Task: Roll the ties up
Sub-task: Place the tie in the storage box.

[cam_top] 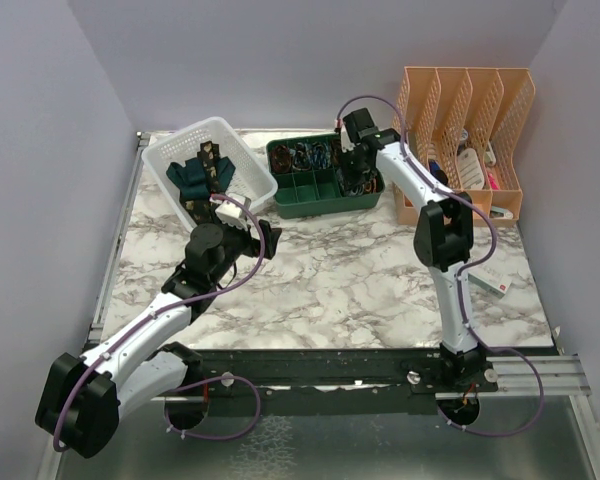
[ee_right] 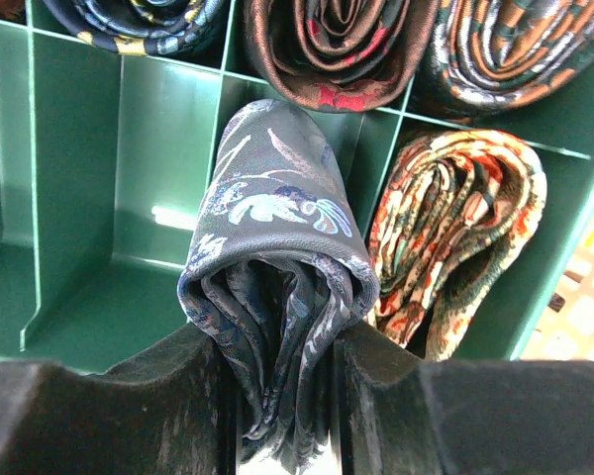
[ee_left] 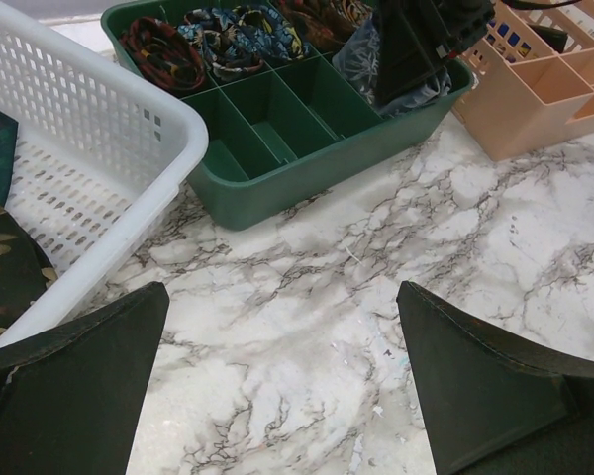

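Observation:
My right gripper [ee_right: 282, 396] is shut on a rolled blue-grey patterned tie [ee_right: 272, 247], held over a compartment of the green tray [ee_right: 79, 198]. The top view shows that gripper [cam_top: 358, 165] above the tray's right side. Other rolled ties [ee_right: 327, 49] fill the neighbouring compartments. A dark teal tie [cam_top: 188, 175] and a black-brown tie with gold pattern [cam_top: 212, 165] lie unrolled in the white basket [cam_top: 250, 170]. My left gripper [ee_left: 282, 297] hovers open over bare marble beside the basket, with nothing between its fingers [ee_left: 79, 386].
A peach file organizer [cam_top: 465, 110] stands at the back right, just behind the right arm. A small box [cam_top: 490, 283] lies on the marble table [cam_top: 330, 290] near the right edge. The green tray [cam_top: 310, 205] sits between basket and organizer.

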Motion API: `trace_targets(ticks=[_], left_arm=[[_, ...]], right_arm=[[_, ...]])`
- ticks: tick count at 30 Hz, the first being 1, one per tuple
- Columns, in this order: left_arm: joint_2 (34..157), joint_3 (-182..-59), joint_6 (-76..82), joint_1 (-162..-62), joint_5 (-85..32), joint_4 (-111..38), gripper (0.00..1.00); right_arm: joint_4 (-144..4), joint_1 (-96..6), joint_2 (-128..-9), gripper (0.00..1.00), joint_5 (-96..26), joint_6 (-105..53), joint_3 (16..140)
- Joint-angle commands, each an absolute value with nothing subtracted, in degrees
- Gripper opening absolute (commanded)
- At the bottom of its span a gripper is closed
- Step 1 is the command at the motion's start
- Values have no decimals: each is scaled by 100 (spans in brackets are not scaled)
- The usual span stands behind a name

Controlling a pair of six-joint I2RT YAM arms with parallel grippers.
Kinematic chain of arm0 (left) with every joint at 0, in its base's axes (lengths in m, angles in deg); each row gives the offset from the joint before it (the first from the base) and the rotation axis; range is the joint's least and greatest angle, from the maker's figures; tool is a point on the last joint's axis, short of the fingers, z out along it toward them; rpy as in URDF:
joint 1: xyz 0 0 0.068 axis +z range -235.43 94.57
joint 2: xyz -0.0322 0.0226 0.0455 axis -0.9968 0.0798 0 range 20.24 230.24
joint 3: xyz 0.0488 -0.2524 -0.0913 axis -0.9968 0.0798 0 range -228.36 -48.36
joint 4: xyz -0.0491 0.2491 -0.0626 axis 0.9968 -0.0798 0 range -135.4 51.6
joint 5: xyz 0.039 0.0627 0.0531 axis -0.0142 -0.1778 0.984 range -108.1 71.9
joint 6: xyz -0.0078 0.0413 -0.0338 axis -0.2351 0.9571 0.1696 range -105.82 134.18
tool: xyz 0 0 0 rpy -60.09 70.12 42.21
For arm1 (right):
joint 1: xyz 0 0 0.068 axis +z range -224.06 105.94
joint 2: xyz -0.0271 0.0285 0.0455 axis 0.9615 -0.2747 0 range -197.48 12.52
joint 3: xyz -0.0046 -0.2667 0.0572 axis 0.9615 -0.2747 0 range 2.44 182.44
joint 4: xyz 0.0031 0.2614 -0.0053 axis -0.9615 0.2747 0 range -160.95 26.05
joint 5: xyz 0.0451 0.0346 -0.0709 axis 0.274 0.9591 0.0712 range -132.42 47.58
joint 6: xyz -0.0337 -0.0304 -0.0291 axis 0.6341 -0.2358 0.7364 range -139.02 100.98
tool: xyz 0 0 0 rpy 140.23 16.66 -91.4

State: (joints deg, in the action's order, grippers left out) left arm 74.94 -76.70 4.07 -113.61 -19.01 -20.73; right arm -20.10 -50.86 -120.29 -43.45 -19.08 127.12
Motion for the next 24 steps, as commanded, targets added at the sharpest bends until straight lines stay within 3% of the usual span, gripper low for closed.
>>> trace_targets(ticks=[1,11,15,17,21,24], left_arm=[[7424,-7535,362,-11334,-2039,-1941,99],[7511,-7549,354,-11329,-2065,-1897,99],[7515,-7544,357,-11329,-2065,-1897,99],[7511,-7534,359,-11324,-2065,-1897,99],[7499,-7514,363,-11328,-2073,-1897,99],[7512,-7518,360,-11325,-2088,-1897,99]], right_arm=[[-1346,-5024,-12439,5,-4283,-1733,12872],[-1465,-5006,-12699,5,-4503,-1879,12925],[-1599,-5006,-12614,11,-4601,-2034,12835],[-1619,-5006,-12597,18,-4621,-2049,12826],[-1657,-5005,-12483,42,-4740,-2056,12824],[-1655,-5006,-12394,52,-4725,-2033,12884]])
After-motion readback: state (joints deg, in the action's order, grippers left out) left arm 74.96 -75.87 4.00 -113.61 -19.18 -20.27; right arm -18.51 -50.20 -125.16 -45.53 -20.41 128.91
